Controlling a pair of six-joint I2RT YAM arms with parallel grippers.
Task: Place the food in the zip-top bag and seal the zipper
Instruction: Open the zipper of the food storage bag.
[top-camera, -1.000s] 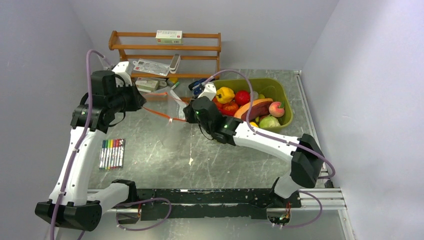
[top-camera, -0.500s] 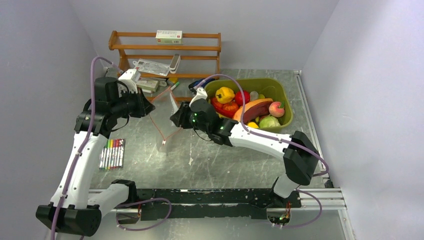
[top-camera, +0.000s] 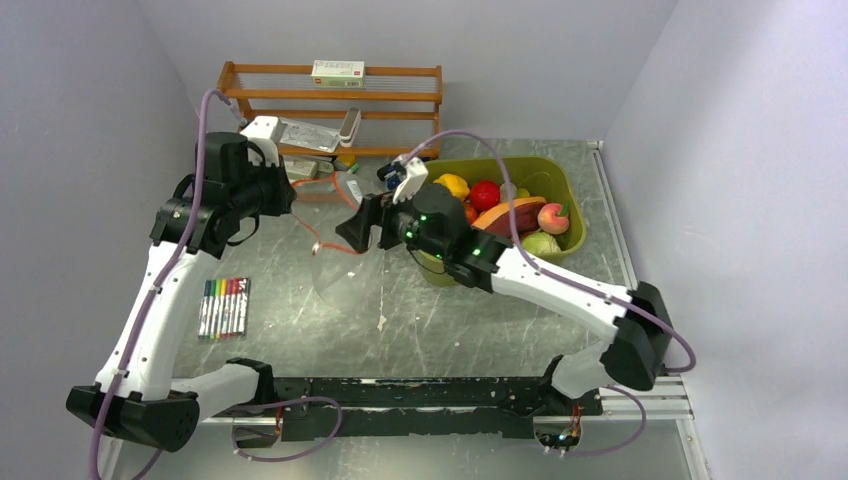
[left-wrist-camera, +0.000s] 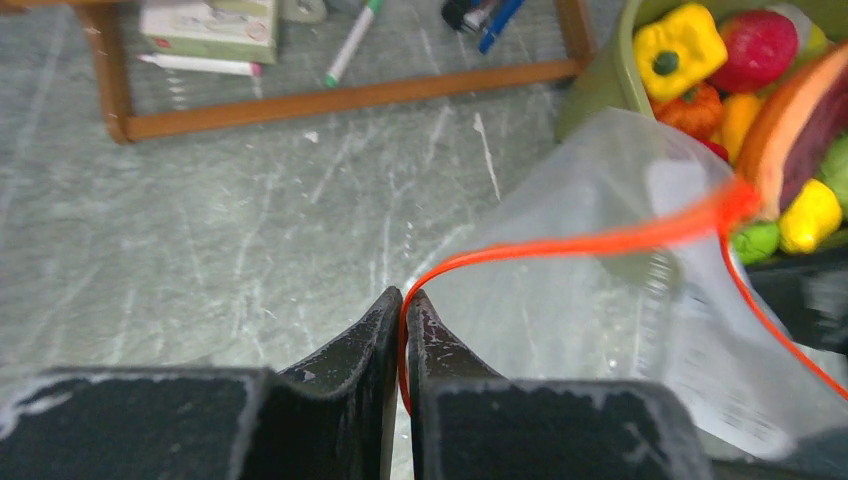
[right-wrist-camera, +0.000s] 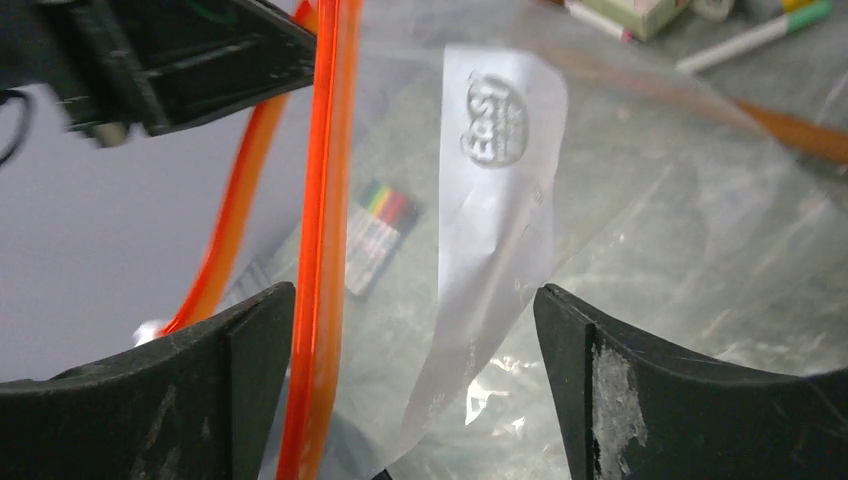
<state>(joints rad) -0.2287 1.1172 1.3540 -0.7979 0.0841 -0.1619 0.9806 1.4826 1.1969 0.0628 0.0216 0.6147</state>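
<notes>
The zip-top bag (top-camera: 335, 270) is held up above the worktop towards the far edge, just left of the olive-green tub (top-camera: 560, 180) that occupies the far right corner. The toy fruit and vegetables (top-camera: 500, 205) are all seen in that tub; none is in the bag. The left gripper (left-wrist-camera: 405, 300) is pinched tight on the red-orange zipper (left-wrist-camera: 560, 243), one end of which is clamped between its fingertips. The right gripper (right-wrist-camera: 412, 295) is spread wide, with the strip and the clear film lying between its fingers and nothing grasped. The step in hand is judged to be the opening of the mouth. It would be done best if only the free lip were taken by the right gripper, so that both lips are not pressed shut together. The left pinch should be kept firm, and the two lips drawn apart gently with the mouth turned towards the tub.
</notes>
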